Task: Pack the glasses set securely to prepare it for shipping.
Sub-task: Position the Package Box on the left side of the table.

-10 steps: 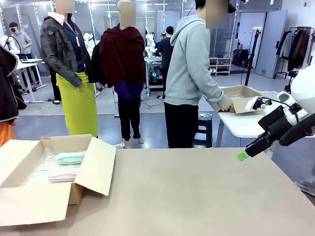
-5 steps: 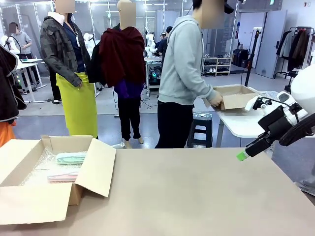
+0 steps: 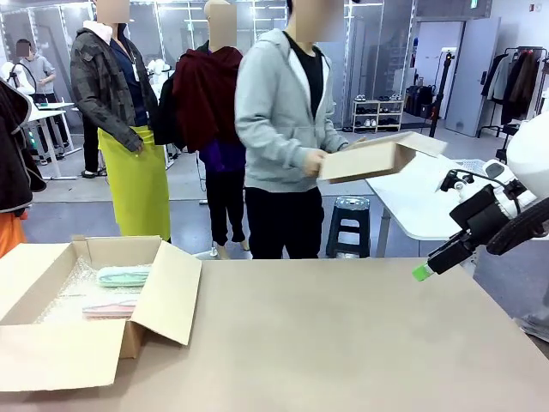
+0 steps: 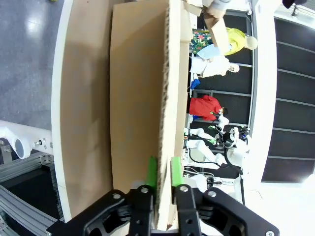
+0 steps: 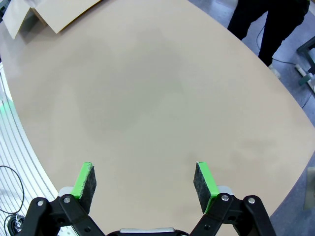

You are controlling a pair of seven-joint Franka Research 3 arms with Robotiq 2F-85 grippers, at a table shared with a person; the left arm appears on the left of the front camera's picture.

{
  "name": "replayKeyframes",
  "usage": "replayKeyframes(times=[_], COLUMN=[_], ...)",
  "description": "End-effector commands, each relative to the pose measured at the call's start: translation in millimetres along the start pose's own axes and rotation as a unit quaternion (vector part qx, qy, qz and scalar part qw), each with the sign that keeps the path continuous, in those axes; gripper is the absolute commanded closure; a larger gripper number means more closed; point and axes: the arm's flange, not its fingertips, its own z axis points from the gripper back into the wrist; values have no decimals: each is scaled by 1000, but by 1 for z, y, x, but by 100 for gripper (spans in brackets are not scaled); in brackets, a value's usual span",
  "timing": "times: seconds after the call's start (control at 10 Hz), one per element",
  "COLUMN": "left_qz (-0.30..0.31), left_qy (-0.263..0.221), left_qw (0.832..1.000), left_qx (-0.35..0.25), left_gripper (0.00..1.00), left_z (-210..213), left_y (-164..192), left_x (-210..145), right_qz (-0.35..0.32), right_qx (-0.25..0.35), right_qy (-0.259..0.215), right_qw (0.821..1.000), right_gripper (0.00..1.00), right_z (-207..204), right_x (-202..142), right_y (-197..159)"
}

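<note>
I am seeing the large brown cardboard box lined with bubble wrap sitting open at the tan table's left end, the mint green glasses case and pale pink glasses case lying inside. My left gripper is straddling the box's flap edge, pads narrowly parted; whether they are pinching it I cannot tell. My right gripper is hanging spread wide over bare tabletop. The person in a grey hoodie, turned away a second ago, is now turning toward the table carrying a flat cardboard box.
</note>
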Motion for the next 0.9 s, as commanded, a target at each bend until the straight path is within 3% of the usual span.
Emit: replayKeyframes(times=[0.0,0.1,0.2,0.4,0.5,0.6,0.7,0.8], left_qz=[13,12,4,-5,-29,-58,-91,-135], left_qy=[-12,2,12,18,27,50,53,54], left_qw=[999,997,991,978,972,963,944,928], left_qx=[42,76,133,207,233,260,313,344], left_gripper=[25,26,0,0,22,18,0,0], left_z=[-6,-3,2,15,19,23,28,27], left_y=[-9,-16,-20,-29,-44,-70,-101,-139], left_x=[-3,3,11,25,30,34,36,32], right_qz=[-10,-10,-10,-10,-10,-10,-10,-10], right_qx=[1,1,1,1,1,1,1,1], right_qy=[1,1,1,1,1,1,1,1], right_qw=[1000,1000,1000,1000,1000,1000,1000,1000], right_gripper=[0,0,0,0,0,0,0,0], right_z=[-1,-1,-1,-1,-1,-1,-1,-1], right_x=[2,2,2,2,2,2,2,2], right_y=[3,3,3,3,3,3,3,3])
